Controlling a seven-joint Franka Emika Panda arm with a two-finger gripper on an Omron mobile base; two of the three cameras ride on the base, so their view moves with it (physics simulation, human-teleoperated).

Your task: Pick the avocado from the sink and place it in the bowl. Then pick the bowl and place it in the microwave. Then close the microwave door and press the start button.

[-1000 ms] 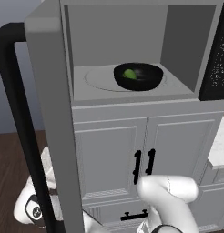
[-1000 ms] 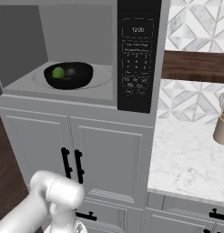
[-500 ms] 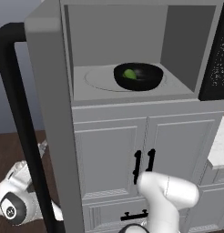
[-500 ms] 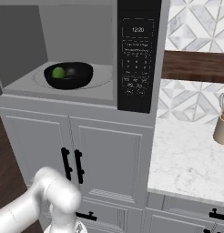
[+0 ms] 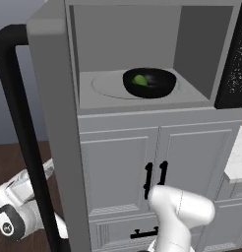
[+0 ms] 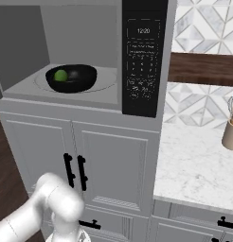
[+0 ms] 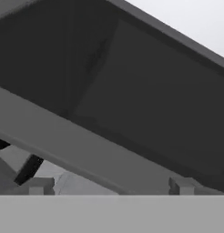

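The microwave (image 5: 192, 29) stands open, and the glossy black bowl (image 5: 149, 82) (image 6: 72, 78) rests on its turntable with the green avocado (image 5: 139, 79) (image 6: 61, 75) inside. The microwave door (image 5: 54, 123) is swung out to the left, its black bar handle (image 5: 19, 123) facing me. The black control panel (image 6: 142, 61) is on the microwave's right; I cannot pick out the start button. My gripper (image 7: 109, 185) is open, low and close against the door's dark glass (image 7: 145, 100) and grey frame. My white wrist (image 5: 15, 211) shows low behind the handle. The sink is out of view.
Below the microwave are grey cabinet doors with black handles (image 5: 155, 178) (image 6: 75, 171). A marble counter (image 6: 194, 165) runs to the right with a tan utensil holder (image 6: 229, 134). My elbow (image 5: 182, 209) rises in front of the cabinets. Dark wood floor lies at the left.
My wrist has edged a little further left, still low behind the open door's handle. The door, bowl and avocado have not moved.
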